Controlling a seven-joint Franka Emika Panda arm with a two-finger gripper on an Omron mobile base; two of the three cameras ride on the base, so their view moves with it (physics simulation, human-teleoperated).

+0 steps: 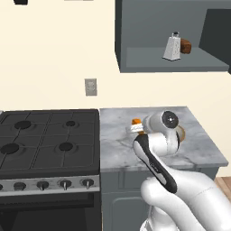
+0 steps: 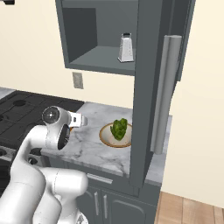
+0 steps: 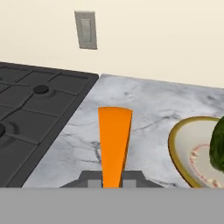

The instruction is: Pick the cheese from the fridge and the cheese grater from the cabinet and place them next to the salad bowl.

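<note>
1. cheese [image 3: 114, 144], an orange wedge, sits pinched between the two dark fingertips of the gripper [image 3: 113, 183], which are pressed onto its sides above the marble counter [image 3: 148, 109].
2. in the hand view the wedge runs lengthwise straight out from the fingers, its broad end farthest from the hand and its narrow end hidden between the tips.
3. salad bowl [image 2: 115, 134], tan with a green leafy lump, rests on the counter just beside the held cheese.
4. cheese grater [image 2: 126, 48] stands upright on the open cabinet [image 2: 83, 26] shelf, high above the salad bowl.
</note>
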